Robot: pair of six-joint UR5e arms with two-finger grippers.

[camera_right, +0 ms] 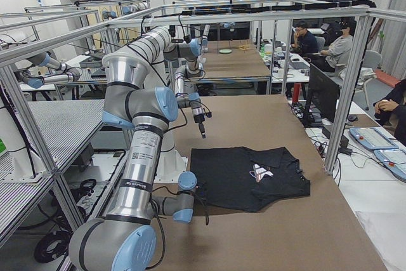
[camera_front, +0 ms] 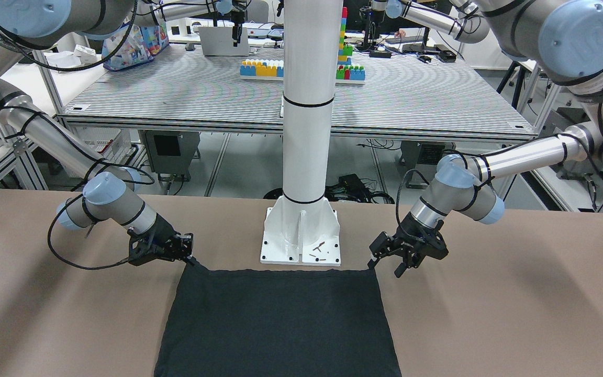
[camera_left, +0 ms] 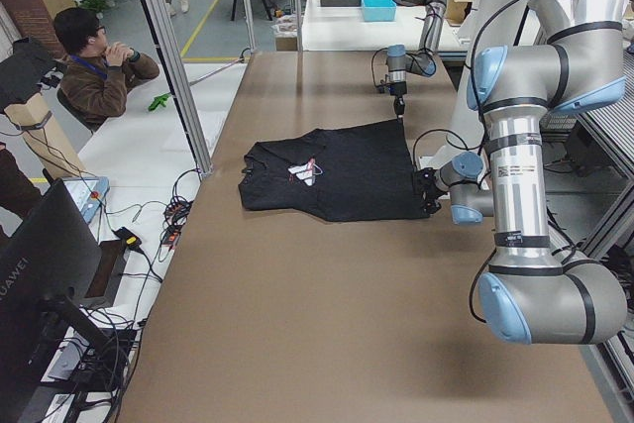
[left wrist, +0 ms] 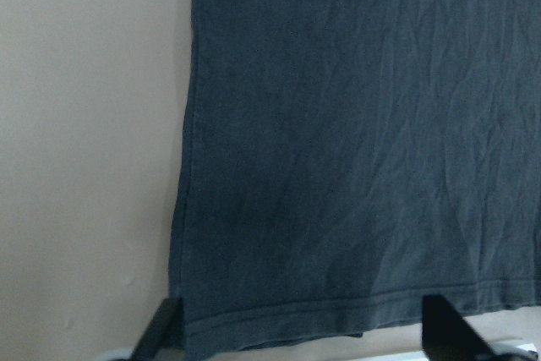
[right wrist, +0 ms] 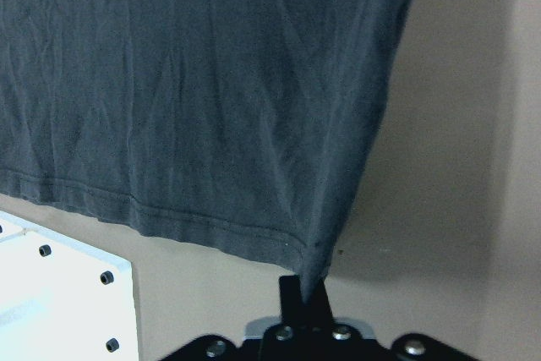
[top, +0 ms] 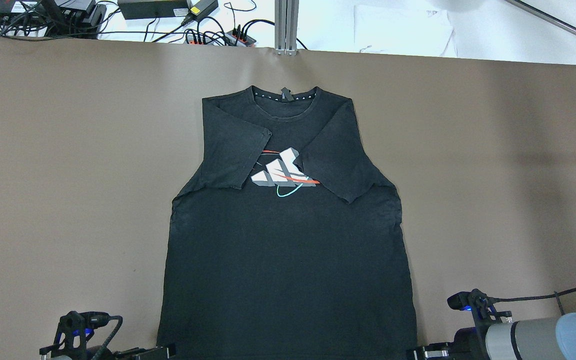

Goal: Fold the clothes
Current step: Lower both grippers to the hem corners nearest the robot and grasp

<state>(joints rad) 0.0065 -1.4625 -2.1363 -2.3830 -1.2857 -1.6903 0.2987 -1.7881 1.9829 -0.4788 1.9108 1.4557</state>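
A black shirt [top: 288, 250] lies flat on the brown surface [top: 68, 175]; it sits in the middle, right in front of the robot; its collar [top: 285, 95] is at the far side from the robot, and its bottom hem [camera_front: 280, 271] is just beside the base plate [camera_front: 301, 238] of the white pole [camera_front: 306, 104]. Both short sleeves are folded in over the chest; the left sleeve [top: 233, 150] and the right sleeve [top: 338, 155] each cover a bit of the white and grey logo [top: 280, 172], which has a red line and a blue-green line.

The right claw [camera_front: 189, 256] is low at one bottom corner of the shirt; it is pinched narrow and holds that corner; the wrist camera shows the cloth pulled to a little point at the dark finger [right wrist: 303, 293].

The left claw [camera_front: 385, 268] is low at the other bottom corner; it is wide; its two fingertips [left wrist: 444, 327] stand far apart with the hem between them; it holds nothing.

In the side view a person [camera_left: 94, 66] sits past the far end of the surface, well apart from the shirt.
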